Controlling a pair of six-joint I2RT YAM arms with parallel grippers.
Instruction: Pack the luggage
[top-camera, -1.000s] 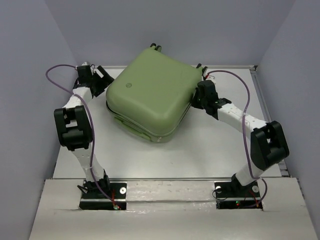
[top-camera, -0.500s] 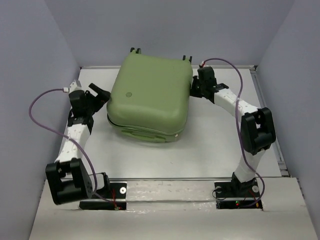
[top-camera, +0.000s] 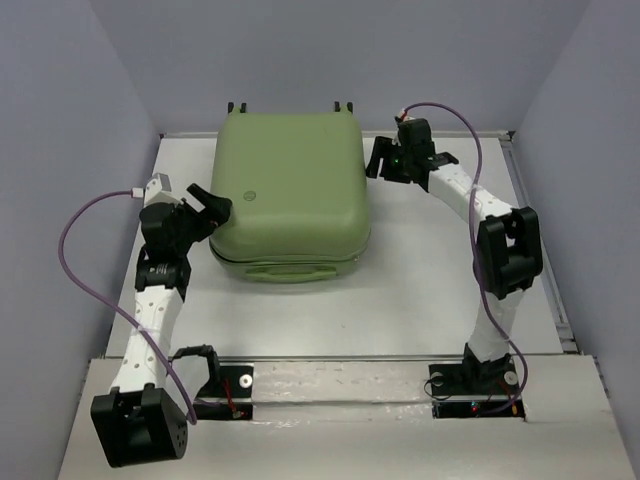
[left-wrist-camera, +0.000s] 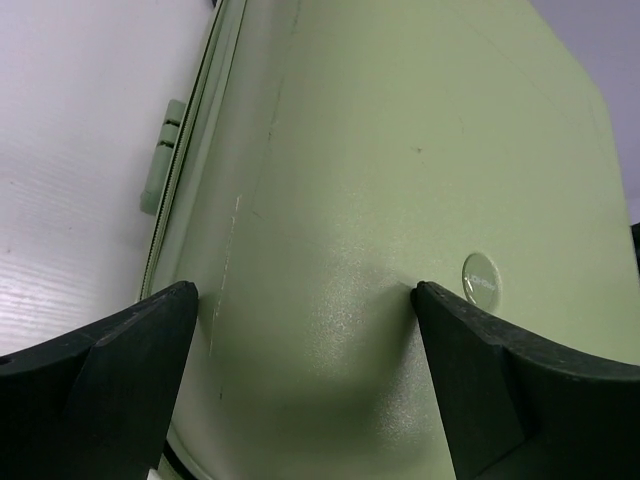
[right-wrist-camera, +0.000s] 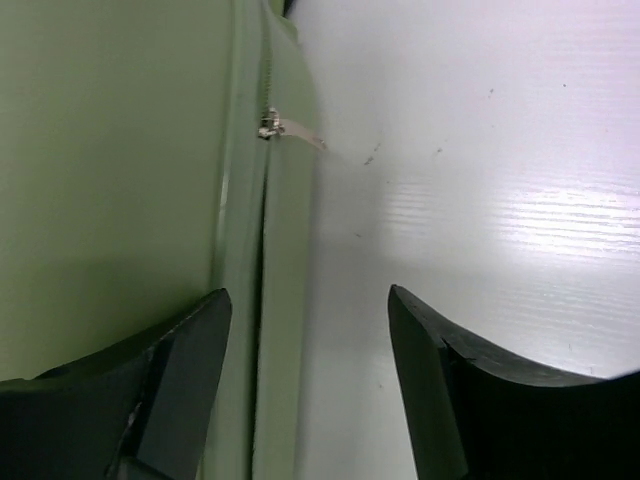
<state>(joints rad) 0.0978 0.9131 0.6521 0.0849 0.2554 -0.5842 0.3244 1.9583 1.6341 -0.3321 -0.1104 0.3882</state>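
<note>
Overhead, the large pale green hard-shell suitcase with rounded corners (top-camera: 290, 195) lies flat and closed on the white bench (top-camera: 420, 280), toward the far middle, with its small black caster wheels (top-camera: 237, 106) at the far edge. The left claw (top-camera: 212, 205) sits against the case's left side. The right claw (top-camera: 376, 158) sits at its far right corner. With the lid down, packing looks nearly done, and the step in hand seems to be securing the closure.

From the left wrist, the claw stands wide open and holds nothing. Its black fingers (left-wrist-camera: 110, 350) span a stretch of shell just short of the round logo (left-wrist-camera: 481, 278). I cannot tell whether they touch the shell.

From the right wrist, the claw is parted and empty. One finger (right-wrist-camera: 170, 370) is over the green rim beside the zip seam, the other over bare bench. A small metal zipper pull (right-wrist-camera: 268, 127) lies ahead along that seam. The next move probably calls for reaching it and pinching its thin tab squarely, which is a small target.
</note>
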